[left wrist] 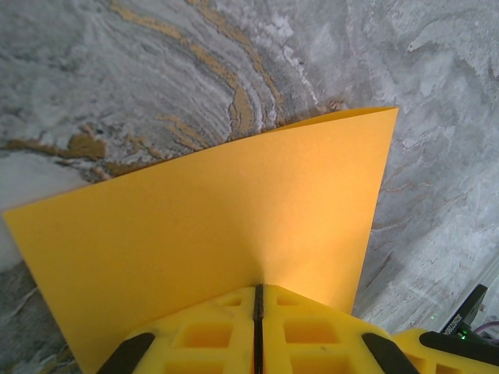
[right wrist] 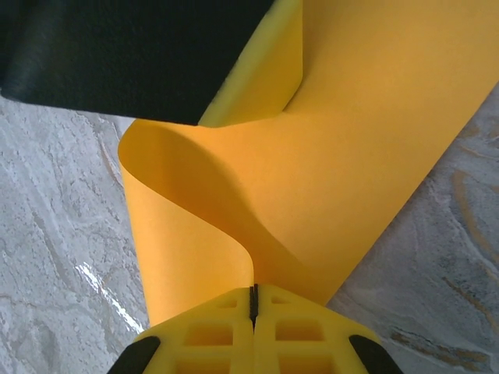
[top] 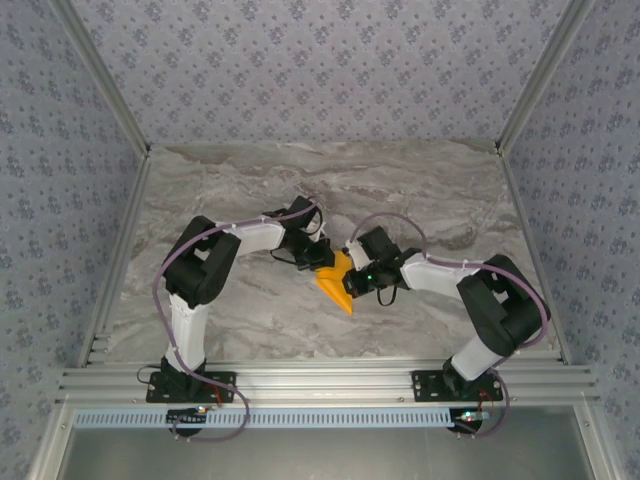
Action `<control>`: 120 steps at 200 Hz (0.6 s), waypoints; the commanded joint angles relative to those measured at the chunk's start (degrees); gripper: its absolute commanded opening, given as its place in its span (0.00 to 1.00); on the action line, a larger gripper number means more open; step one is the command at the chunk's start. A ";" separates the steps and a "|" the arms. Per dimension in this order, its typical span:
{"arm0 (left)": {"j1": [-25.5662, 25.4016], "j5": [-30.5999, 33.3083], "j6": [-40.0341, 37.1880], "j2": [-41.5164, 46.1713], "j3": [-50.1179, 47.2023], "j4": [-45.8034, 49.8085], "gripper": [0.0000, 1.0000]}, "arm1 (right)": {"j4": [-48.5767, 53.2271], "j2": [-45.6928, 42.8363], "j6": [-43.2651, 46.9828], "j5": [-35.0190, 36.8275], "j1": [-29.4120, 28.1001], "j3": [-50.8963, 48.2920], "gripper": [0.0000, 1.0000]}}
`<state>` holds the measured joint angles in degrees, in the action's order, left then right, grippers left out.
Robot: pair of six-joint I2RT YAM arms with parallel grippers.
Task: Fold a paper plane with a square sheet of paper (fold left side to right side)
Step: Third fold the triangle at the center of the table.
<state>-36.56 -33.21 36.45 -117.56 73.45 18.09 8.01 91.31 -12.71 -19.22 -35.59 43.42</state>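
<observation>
From above, the two arms crowd together at the middle of the counter (top: pixel 300 180) and cover most of the square sheet of paper (top: pixel 337 287). Just an orange-yellow wedge pokes out below them, tip aimed down the frame, and I can't tell whether that tip touches the marble. The left hand (top: pixel 320 262) reaches in from the upper left and the right hand (top: pixel 352 282) from the right. Exactly where their tips land is too small to make out from up here.

On the left wrist view the yellow fingers (left wrist: pixel 226 308) are chopped off by the bottom edge. They're pressed tight, with only a thin dark seam between them, and their tips meet the sheet's broad face, away from its visible edges, so I can't tell whether this hand is clamped on the paper. The sheet stands up from it as a broad flat panel, with one crisp corner at the upper right and another at the far left. In the lower right corner there's a dark piece with a tiny green light (left wrist: pixel 461 333), cut by the frame, and I can't say what part it is.

On the right wrist view the fingers (right wrist: pixel 234 305) are together too, with the paper pinched in the seam. Here the sheet sweeps up in a soft rounded S-bend and runs off the top edge. A dark, blurred block (right wrist: pixel 117 54) at the upper left hides its far end.

The paper itself is plain, smooth and matte. It's so close in colour to the fingers that the line between them is hard to read.
</observation>
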 commanded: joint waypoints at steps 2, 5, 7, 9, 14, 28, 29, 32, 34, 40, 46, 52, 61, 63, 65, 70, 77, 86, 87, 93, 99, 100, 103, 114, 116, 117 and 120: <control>-0.98 1.48 -0.26 -2.59 -1.11 2.22 0.08 | 1.44 0.93 -0.47 0.78 0.39 1.52 0.04; -0.97 1.48 -0.28 -2.59 -1.12 2.22 0.08 | 1.46 0.90 -0.47 0.79 0.35 1.50 0.04; -1.02 1.55 -0.25 -2.59 -1.12 2.17 0.08 | 1.48 0.89 -0.47 0.82 0.40 1.49 0.04; -1.05 1.50 -0.26 -2.59 -1.12 2.21 0.08 | 1.52 0.89 -0.43 0.84 0.42 1.49 0.04; -1.05 1.51 -0.28 -2.59 -1.12 2.17 0.08 | 1.64 0.91 -0.46 0.94 0.41 1.45 0.04; -0.99 1.56 -0.24 -2.55 -1.19 2.18 0.08 | 1.86 1.07 -0.38 1.19 0.43 1.44 0.04; -0.98 1.56 -0.28 -2.57 -1.15 2.20 0.08 | 1.89 1.07 -0.39 1.20 0.44 1.47 0.04; -0.97 1.57 -0.24 -2.59 -1.20 2.19 0.08 | 1.85 1.13 -0.39 1.28 0.37 1.44 0.04; -0.97 1.57 -0.24 -2.54 -1.20 2.21 0.08 | 1.84 1.19 -0.39 1.29 0.40 1.43 0.04; -1.04 1.50 -0.30 -2.50 -1.17 2.28 0.08 | 1.88 1.16 -0.39 1.38 0.36 1.39 0.04; -0.98 1.57 -0.28 -2.52 -1.17 2.13 0.08 | 1.87 1.25 -0.34 1.47 0.40 1.38 0.04; -1.05 1.56 -0.24 -2.52 -1.20 2.13 0.08 | 1.92 1.32 -0.38 1.55 0.42 1.38 0.04; -1.02 1.64 -0.25 -2.59 -1.15 2.22 0.08 | 2.10 1.53 -0.37 1.69 0.35 1.47 0.04; -1.01 1.59 -0.24 -2.59 -1.19 2.22 0.08 | 2.05 1.55 -0.38 1.66 0.37 1.44 0.04; -0.98 1.55 -0.24 -2.59 -1.20 2.22 0.08 | 2.07 1.59 -0.36 1.67 0.35 1.49 0.04; -0.97 1.50 -0.25 -2.57 -1.20 2.17 0.08 | 2.05 1.67 -0.32 1.73 0.35 1.45 0.04; -1.01 1.55 -0.26 -2.59 -1.18 2.19 0.08 | 1.95 1.85 -0.31 1.60 0.43 1.53 0.05; -1.00 1.48 -0.24 -2.59 -1.12 2.22 0.08 | 2.03 2.20 -0.29 1.55 0.35 1.65 0.04; -0.99 1.48 -0.28 -2.59 -1.12 2.22 0.08 | 2.06 2.25 -0.29 1.55 0.40 1.66 0.04; -0.99 1.48 -0.28 -2.52 -1.12 2.22 0.08 | 2.06 2.50 -0.14 1.56 0.35 1.76 0.04; -1.03 1.48 -0.30 -2.59 -1.12 2.22 0.08 | 2.18 2.76 -0.16 1.59 0.28 1.89 0.05; -1.00 1.48 -0.27 -2.59 -1.12 2.22 0.08 | 2.18 2.84 -0.14 1.57 0.27 1.87 0.04; -1.05 1.38 -0.24 -2.61 -1.11 2.22 0.08 | 2.22 2.95 -0.11 1.59 0.32 1.99 0.04; -0.98 1.40 -0.22 -2.50 -1.03 2.22 0.08 | 2.51 3.39 0.02 1.60 0.33 2.12 0.04; -1.04 1.40 -0.23 -2.46 -1.03 2.22 0.08 | 2.51 3.47 0.00 1.61 0.30 2.18 0.04; -1.01 1.40 -0.28 -2.44 -1.03 2.22 0.08 | 2.52 3.50 0.03 1.63 0.28 2.19 0.05; -0.98 1.40 -0.16 -2.39 -1.01 2.22 0.09 | 2.61 3.59 0.05 1.58 0.20 2.25 0.04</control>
<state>-36.56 -33.21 36.45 -117.56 73.43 18.09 8.93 93.25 -12.69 -18.63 -35.59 44.14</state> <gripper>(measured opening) 0.084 0.055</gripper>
